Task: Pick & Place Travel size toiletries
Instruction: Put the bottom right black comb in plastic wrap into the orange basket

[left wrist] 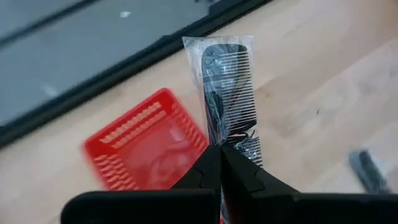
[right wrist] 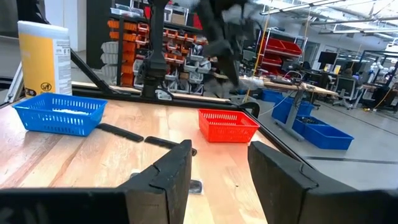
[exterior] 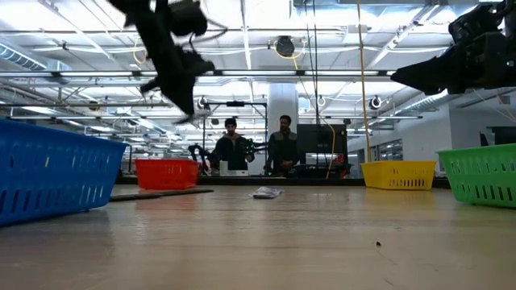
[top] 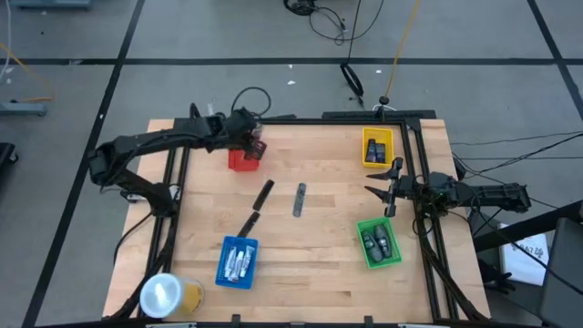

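At the near edge of the table a yellowish roll stands at the left corner, with the blue tray just beside it holding small white tubes. The green tray sits toward the right side with dark oval pieces inside. Near the middle of the table lie two black combs end to end and, a little to their right, a grey wrapped stick. The right gripper waits at the right edge between the green tray and the yellow tray, its fingers spread apart and holding nothing. At the far left the left gripper hangs above the red tray, its fingers pinched tight on one end of a black comb in clear wrap, which sticks out past the tray's edge over bare wood. Beyond the table two people stand in the room
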